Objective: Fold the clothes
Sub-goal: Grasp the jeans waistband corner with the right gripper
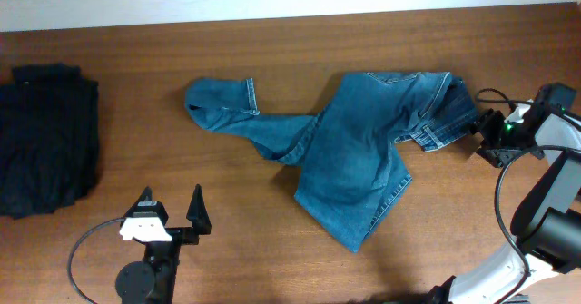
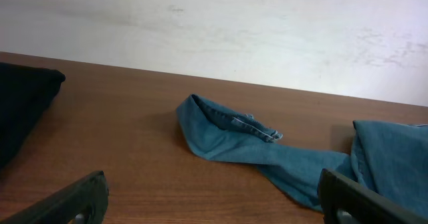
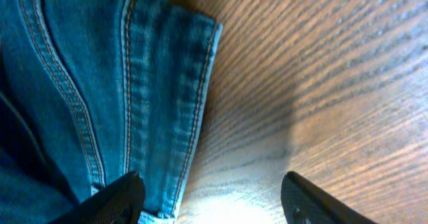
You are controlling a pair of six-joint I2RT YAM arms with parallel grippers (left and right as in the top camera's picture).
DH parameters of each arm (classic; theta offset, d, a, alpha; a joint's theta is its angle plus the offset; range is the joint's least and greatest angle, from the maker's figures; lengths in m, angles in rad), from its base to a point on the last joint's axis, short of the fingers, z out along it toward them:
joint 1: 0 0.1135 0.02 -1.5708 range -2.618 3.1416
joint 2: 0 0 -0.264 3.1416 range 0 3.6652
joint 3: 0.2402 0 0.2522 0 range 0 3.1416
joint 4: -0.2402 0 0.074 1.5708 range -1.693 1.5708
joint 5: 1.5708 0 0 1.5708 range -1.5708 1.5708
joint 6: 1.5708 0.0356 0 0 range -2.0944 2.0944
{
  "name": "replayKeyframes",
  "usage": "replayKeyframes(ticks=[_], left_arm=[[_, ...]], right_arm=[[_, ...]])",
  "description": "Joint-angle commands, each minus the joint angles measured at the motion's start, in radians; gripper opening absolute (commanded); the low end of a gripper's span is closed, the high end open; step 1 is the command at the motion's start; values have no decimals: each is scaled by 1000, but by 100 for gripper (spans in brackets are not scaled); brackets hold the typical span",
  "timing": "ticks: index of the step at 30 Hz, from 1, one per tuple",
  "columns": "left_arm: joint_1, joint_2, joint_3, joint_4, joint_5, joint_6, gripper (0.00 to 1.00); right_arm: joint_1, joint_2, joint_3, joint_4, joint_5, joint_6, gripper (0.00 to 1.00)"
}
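The blue jeans [image 1: 359, 145] lie crumpled across the middle of the table, one leg stretching left to a folded end [image 1: 218, 104], the waistband at the right [image 1: 445, 113]. My left gripper [image 1: 171, 215] is open and empty at the front left, apart from the jeans; its view shows the leg end [image 2: 221, 134] ahead. My right gripper [image 1: 481, 133] is open at the jeans' right edge, low over the table. In its view one finger lies over the denim hem [image 3: 164, 90], the other over bare wood.
A black folded garment pile [image 1: 45, 136] lies at the far left, also in the left wrist view [image 2: 20, 103]. A white wall [image 2: 267, 30] runs behind the table's far edge. Cables [image 1: 504, 195] trail by the right arm.
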Motion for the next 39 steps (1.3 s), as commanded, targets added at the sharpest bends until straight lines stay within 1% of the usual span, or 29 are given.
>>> replayKeyframes(ticks=[1,9,14,18,21,25,29,31,39], left_arm=[[-5,-8,-7,-1,-10,13,99],[-5,-8,-7,-1,-10,13,99],[-5,-8,-7,-1,-10,13,99],[-5,-8,-7,-1,-10,13,99],[-5,-8,-7,-1,-10,13,99],[-5,-8,-7,-1,-10,13,99],[-5,-8,-7,-1,-10,13,99],[-5,-8,-7,-1,-10,13,99],[-5,-8,-7,-1,-10,13,99]], right_arm=[[5,-1,-40,41,-18,-3,71],[35,-1,-110,181,-124,-2,71],[67,-1,-111,215,-134,3,71],[82,-1,-112,225,-129,52,70],[81,-1,-113,225,-100,100,63],[81,-1,-119,233,-24,140,60],[82,-1,-145,295,-21,147,58],[82,-1,-168,340,-25,148,54],[82,-1,-232,464,-55,177,53]])
